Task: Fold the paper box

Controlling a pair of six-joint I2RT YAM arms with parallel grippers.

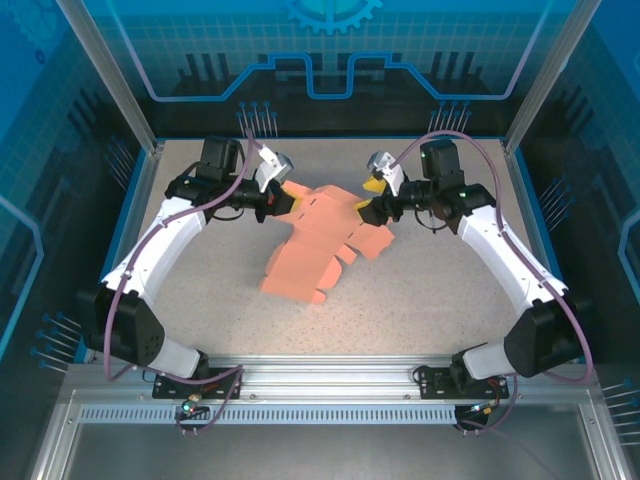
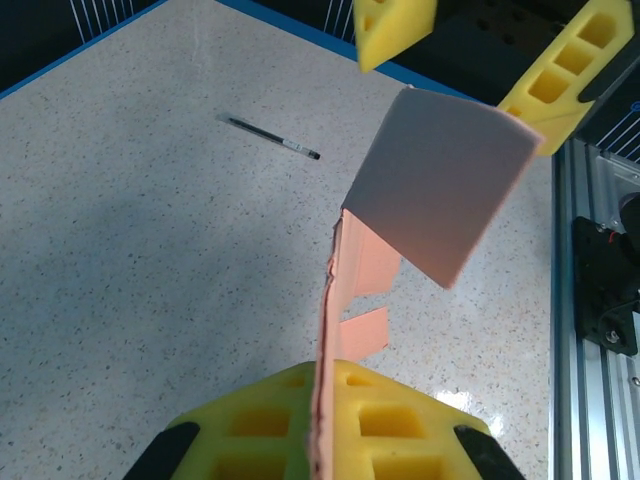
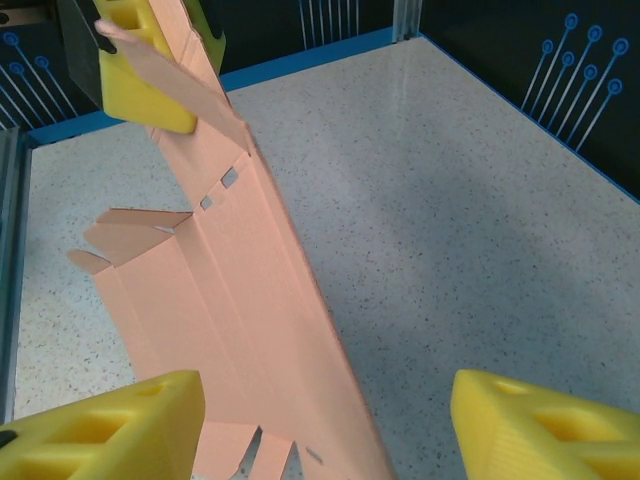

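The paper box [image 1: 318,245] is a salmon-orange flat cut-out with tabbed flaps, lifted at the back of the table and slanting down to its near end on the surface. My left gripper [image 1: 276,198] holds its left edge. In the left wrist view that gripper [image 2: 325,420] is shut, with the card edge [image 2: 330,330] pinched between the yellow pads, and one panel [image 2: 440,185] stands up ahead. My right gripper [image 1: 374,203] is at the card's right end. In the right wrist view it [image 3: 325,430] is open, and the card [image 3: 250,300] runs between its spread fingers [image 3: 110,430] without being clamped.
A thin dark pen [image 2: 272,137] lies on the speckled table [image 1: 450,290] beyond the card. Blue edging and dark walls [image 1: 140,110] close in the sides and back. A metal rail [image 1: 320,385] with both arm bases runs along the near edge.
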